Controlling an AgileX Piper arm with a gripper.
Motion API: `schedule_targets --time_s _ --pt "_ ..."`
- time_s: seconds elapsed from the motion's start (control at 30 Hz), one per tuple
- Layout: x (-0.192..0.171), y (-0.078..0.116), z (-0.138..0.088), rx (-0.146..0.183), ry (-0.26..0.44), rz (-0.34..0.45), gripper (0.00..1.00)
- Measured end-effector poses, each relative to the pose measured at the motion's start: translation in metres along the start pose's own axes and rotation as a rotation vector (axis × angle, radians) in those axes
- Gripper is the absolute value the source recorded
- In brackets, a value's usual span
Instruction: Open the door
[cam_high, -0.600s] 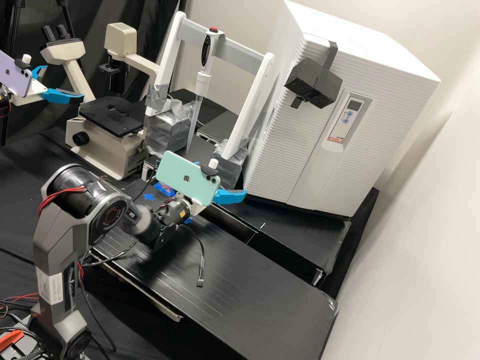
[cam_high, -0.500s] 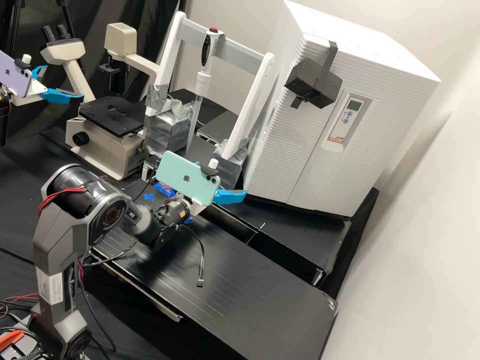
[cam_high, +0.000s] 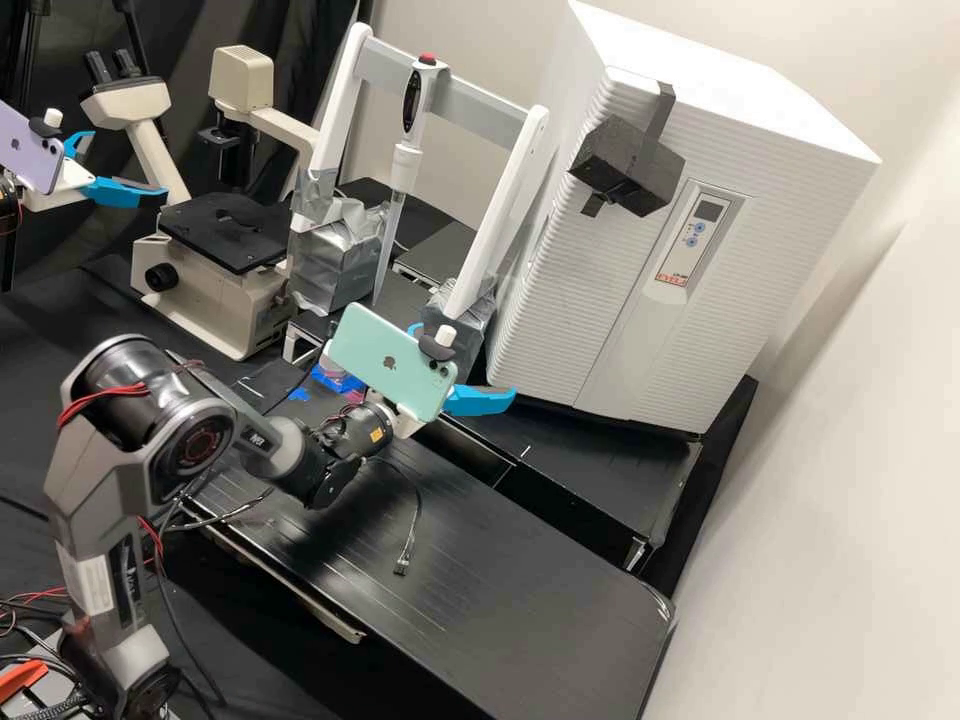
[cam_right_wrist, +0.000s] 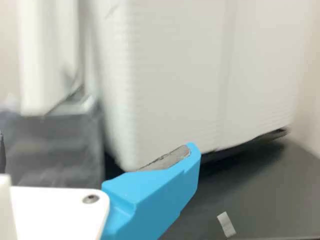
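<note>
The door (cam_high: 590, 290) is forming the ribbed front of the white cabinet (cam_high: 742, 100), lying flush with it. Its long axis is running upright from the cabinet's top edge to its base, and its face is pointing outward over the table (cam_high: 480, 590). A control panel (cam_high: 692, 238) is sitting on the cabinet's front, its long axis running much the same way. A black box (cam_high: 630, 165) is hanging near the front's upper left corner. The gripper (cam_high: 465, 361) is hovering low near the door's bottom left corner, its fingers standing wide apart and holding nothing.

The cabinet is standing toward the table's far right corner, beside the wall (cam_high: 845, 480). Left of it, a white frame (cam_high: 513, 190) is rising from taped blocks (cam_high: 340, 258), a pipette (cam_high: 405, 165) hanging tip down from its crossbar. Farther left, a microscope (cam_high: 205, 300) is standing upright near the table's far edge.
</note>
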Motion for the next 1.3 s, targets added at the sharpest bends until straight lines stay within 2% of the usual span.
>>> schedule_targets --time_s 0.07,0.13,0.37,0.47,0.57,0.7,0.83,1.07,1.23,1.3 --pt "0.004 0.018 -0.006 0.02 0.022 0.06 1.0" --pt "0.009 0.029 -0.013 0.019 0.039 0.09 1.0" --pt "0.033 0.054 -0.035 0.011 0.049 0.122 1.0" --pt "0.043 0.063 -0.042 0.02 0.046 0.139 1.0" --pt "0.05 0.067 -0.045 0.019 0.04 0.141 1.0" --pt "0.056 0.072 -0.049 0.002 0.029 0.142 1.0" --pt "0.059 0.08 -0.054 0.013 0.027 0.182 1.0" --pt "0.061 0.082 -0.058 -0.026 0.033 0.19 1.0" --pt "0.062 0.081 -0.062 -0.025 0.043 0.191 1.0" --pt "0.063 0.081 -0.066 -0.044 0.046 0.19 1.0"
